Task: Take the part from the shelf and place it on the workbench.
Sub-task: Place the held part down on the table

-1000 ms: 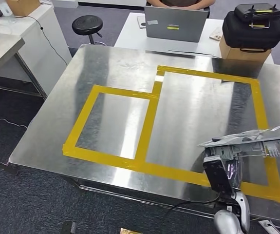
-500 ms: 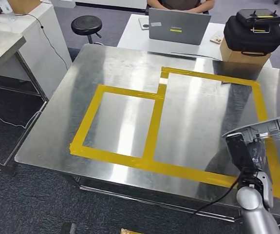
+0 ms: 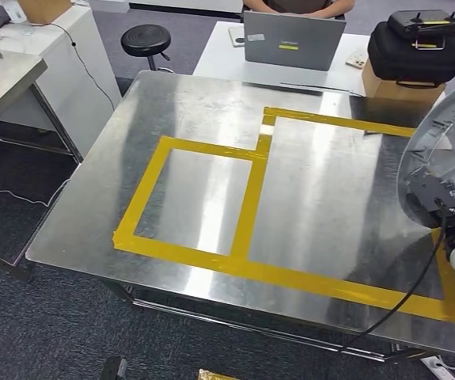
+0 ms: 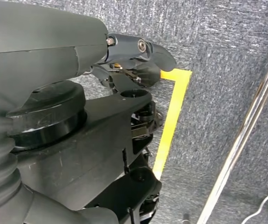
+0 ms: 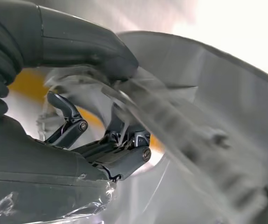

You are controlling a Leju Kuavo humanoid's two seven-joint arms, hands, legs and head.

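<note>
My right hand (image 5: 100, 116) grips the broad, thin grey moulded plastic part (image 3: 445, 150), raised over the steel workbench (image 3: 201, 95) at its right edge. It looks light, flexy and awkward; I'd hold near its ribbed middle. A second ago it lay flat; now it stands tilted. My left hand (image 4: 132, 140) hangs, apparently empty.

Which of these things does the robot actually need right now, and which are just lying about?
Needed: the grey part held in the right hand; the steel workbench with its yellow tape outlines.

Just lying about: laptop, black case on a cardboard box, stool.
</note>
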